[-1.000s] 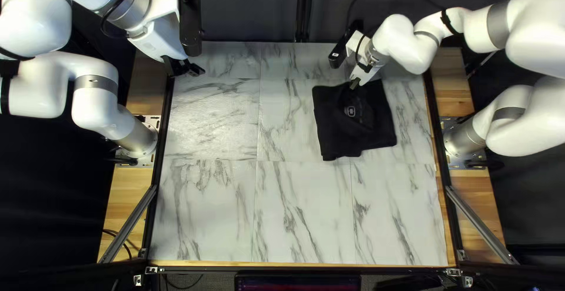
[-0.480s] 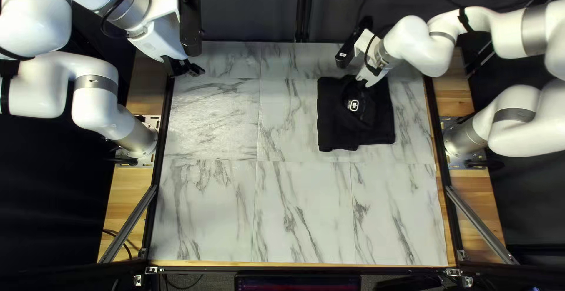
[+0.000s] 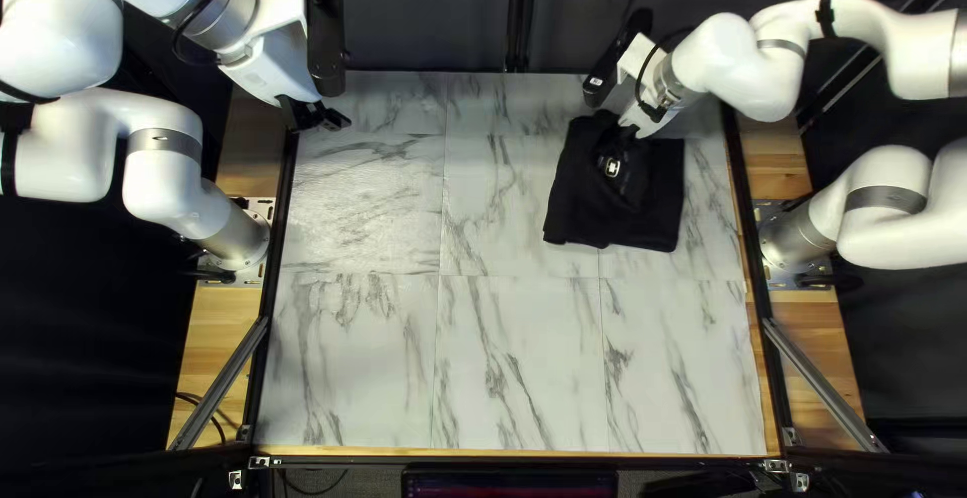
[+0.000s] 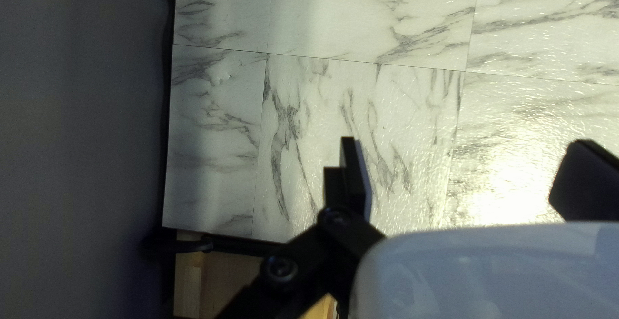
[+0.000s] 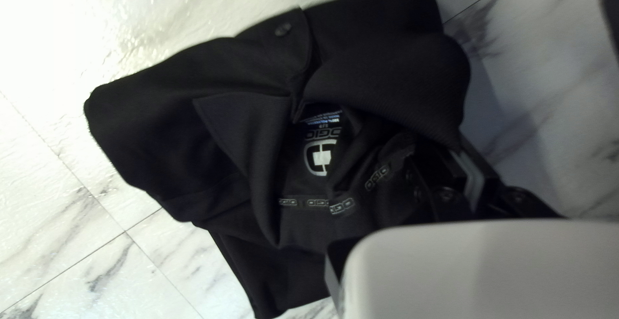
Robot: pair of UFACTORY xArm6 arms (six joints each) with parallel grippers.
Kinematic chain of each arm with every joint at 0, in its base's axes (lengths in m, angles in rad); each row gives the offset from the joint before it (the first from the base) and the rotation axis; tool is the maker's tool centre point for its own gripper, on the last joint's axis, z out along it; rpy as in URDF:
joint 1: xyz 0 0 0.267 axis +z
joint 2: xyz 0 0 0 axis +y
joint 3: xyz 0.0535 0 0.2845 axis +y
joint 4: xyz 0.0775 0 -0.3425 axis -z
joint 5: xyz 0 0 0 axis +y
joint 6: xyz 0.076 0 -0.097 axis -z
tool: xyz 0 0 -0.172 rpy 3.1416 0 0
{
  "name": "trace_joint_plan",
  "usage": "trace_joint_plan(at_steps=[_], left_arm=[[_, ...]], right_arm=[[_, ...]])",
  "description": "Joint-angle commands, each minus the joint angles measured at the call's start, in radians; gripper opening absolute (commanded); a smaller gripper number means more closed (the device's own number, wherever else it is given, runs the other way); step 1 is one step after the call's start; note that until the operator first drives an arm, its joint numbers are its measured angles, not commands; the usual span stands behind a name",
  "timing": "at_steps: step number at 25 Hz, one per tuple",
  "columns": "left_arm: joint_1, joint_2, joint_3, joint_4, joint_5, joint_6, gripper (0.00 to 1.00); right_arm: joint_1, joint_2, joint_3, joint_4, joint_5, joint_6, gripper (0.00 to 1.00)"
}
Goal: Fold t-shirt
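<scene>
Right claw [image 3: 629, 129] pinched narrow on the black shirt [image 3: 645, 206] (the pinch itself half lost in shadow)

The counter [image 3: 514, 357] has a white, marble-patterned surface with grey veins and thin seams. Lying on it, toward the far edge and right of centre in the top left view, is a folded black shirt [image 3: 650, 206].

One shirt [image 3: 660, 201], one table [image 3: 524, 377], two arms [image 3: 740, 70] — one left tool [image 3: 327, 116], one right tool [image 3: 631, 130].
</scene>
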Motion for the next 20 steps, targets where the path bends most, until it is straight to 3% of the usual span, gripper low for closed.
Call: trace_joint_plan(at_steps=[1, 7, 13, 14, 15, 16, 17, 20], left_arm=[[0.000, 0.000, 0.000, 0.000, 0.000, 0.000, 1.00], [0.000, 0.000, 0.000, 0.000, 0.000, 0.000, 1.00], [0.000, 0.000, 0.000, 0.000, 0.000, 0.000, 1.00], [0.000, 0.000, 0.000, 0.000, 0.000, 0.000, 1.00], [0.000, 0.000, 0.000, 0.000, 0.000, 0.000, 1.00], [0.000, 0.000, 0.000, 0.000, 0.000, 0.000, 1.00], [0.000, 0.000, 0.000, 0.000, 0.000, 0.000, 1.00], [0.000, 0.000, 0.000, 0.000, 0.000, 0.000, 1.00]], right_arm=[[-0.025, 0.003, 0.035, -0.001, -0.029, -0.009, 0.00], [-0.044, -0.023, 0.103, 0.011, -0.030, -0.003, 0.00], [-0.047, -0.091, 0.151, 0.047, 0.052, 0.015, 0.00], [-0.050, -0.091, 0.153, 0.052, 0.058, 0.013, 0.04], [-0.061, -0.085, 0.156, 0.061, 0.067, 0.005, 0.13], [-0.062, -0.083, 0.155, 0.063, 0.069, 0.004, 0.94], [-0.069, -0.067, 0.151, 0.072, 0.075, -0.005, 1.00], [-0.050, -0.053, 0.132, 0.061, 0.090, 0.025, 1.00]])
